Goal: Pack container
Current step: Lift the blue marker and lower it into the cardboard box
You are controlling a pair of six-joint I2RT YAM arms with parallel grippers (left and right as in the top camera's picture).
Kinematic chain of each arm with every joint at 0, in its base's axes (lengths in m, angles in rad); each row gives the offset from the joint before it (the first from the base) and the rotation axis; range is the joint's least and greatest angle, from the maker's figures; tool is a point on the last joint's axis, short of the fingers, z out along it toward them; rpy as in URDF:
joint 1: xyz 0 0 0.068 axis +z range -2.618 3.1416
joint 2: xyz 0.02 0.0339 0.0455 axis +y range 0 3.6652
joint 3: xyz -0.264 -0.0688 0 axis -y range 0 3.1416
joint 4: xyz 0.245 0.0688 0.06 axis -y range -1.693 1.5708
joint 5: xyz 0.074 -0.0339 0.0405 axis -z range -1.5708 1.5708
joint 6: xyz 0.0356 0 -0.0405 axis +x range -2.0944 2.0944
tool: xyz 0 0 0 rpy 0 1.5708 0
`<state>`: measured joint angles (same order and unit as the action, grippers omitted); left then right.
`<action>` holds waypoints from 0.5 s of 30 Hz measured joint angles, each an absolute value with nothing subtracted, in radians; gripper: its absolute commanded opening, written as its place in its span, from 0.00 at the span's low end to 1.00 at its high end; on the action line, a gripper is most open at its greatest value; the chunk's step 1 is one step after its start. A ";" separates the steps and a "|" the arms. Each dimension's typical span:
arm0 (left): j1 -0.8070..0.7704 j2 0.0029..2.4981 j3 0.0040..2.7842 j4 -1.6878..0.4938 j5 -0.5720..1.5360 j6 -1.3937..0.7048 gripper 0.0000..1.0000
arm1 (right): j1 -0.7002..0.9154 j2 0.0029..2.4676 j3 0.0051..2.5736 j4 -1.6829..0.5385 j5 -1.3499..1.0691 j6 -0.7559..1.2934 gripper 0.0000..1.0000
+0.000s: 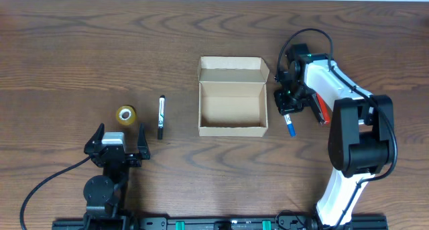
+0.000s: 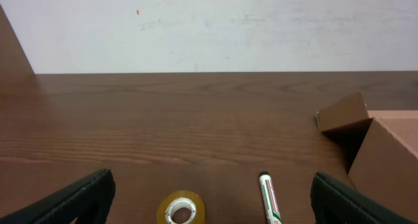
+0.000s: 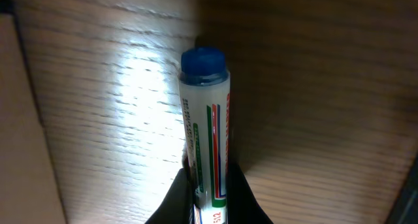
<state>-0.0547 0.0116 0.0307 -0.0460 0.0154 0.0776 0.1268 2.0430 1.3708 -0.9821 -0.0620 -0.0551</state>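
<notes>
Clamping a blue-capped marker [image 3: 206, 113], the right fingers [image 3: 171, 203] are shut tight on its white barrel, with the blue cap sticking out beyond the fingertips. Whether the marker rests on the wooden surface [image 1: 80, 55] or hangs just above it cannot be told.

Just beside these fingers, on their left, sits the container [image 1: 231, 128]. It is a small rectangular box of plain tan cardboard, unmarked, with its top open and the inside bare. Its hinged flap lid [image 1: 232, 72] stands folded back on the far side, away from both arms, with short side tabs at the corners. It lies between the two sets of fingers, much nearer the right ones.

The left fingers [image 2: 77, 199] are spread as wide as they go and hold nothing. Just ahead of them, between the two tips in the wrist view, lie a yellowish tape roll [image 2: 183, 209] and a green-marked marker [image 2: 268, 198]. From there the container's brown wall shows further off to the right.

A red item [image 1: 322, 111] lies partly hidden under the right arm, close behind its fingers.
</notes>
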 measured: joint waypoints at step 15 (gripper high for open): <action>-0.055 0.012 0.031 -0.046 0.015 0.078 0.95 | 0.130 1.851 1.648 -1.095 -0.148 -0.055 0.01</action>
